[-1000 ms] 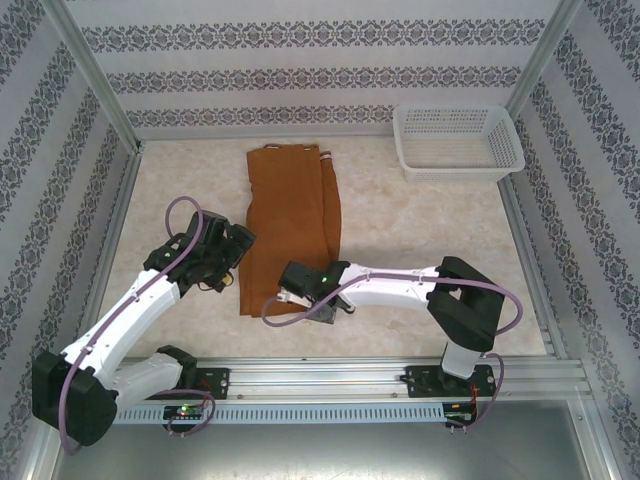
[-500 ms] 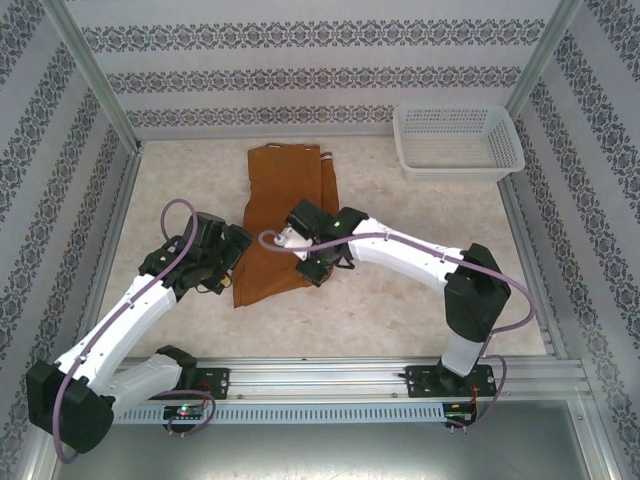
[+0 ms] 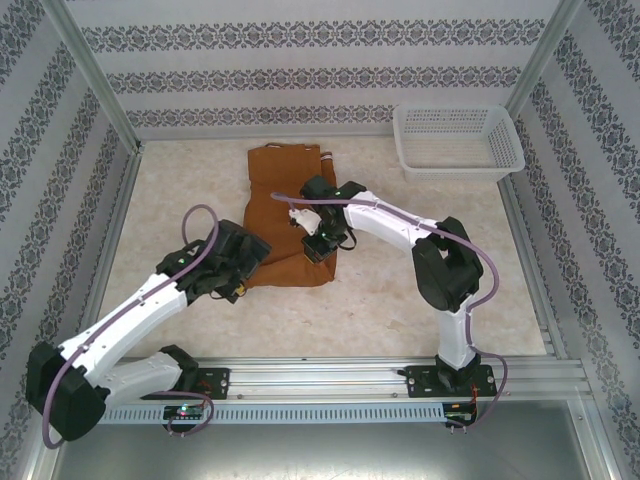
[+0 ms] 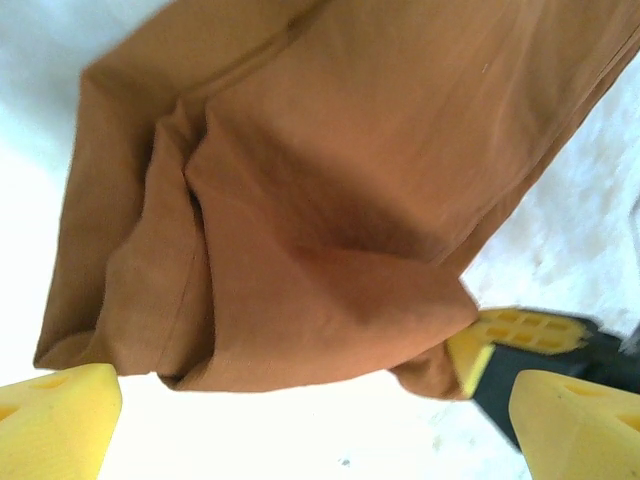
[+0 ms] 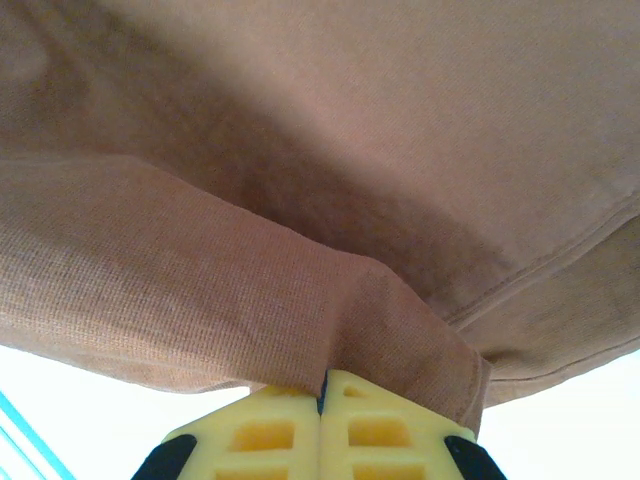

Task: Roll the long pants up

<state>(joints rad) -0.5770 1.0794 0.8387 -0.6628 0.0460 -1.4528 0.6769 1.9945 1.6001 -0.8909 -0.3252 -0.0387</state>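
The long pants (image 3: pixel 285 195) lie flat mid-table, rust-brown, waist toward the back wall and legs folded back over themselves, with a fold edge at the front. My right gripper (image 3: pixel 318 248) is over the folded part, shut on a pinch of the fabric; in the right wrist view its yellow fingers (image 5: pixel 290 430) press together on a brown ridge of the pants (image 5: pixel 320 150). My left gripper (image 3: pixel 248 264) stands open at the fold's left front corner. In the left wrist view its gripper (image 4: pixel 310 435) spans bare table just short of the pants' folded edge (image 4: pixel 330 200), nothing between the fingers.
A white plastic basket (image 3: pixel 458 140) stands at the back right corner. Patterned walls and metal frame posts enclose the pale table (image 3: pixel 420 290). In the left wrist view the right gripper's yellow fingers (image 4: pixel 500 335) show at the fold's corner.
My right gripper has carried the leg ends from the front of the table back toward the waist, folding the pants over. My left gripper has moved right, up to the new fold.
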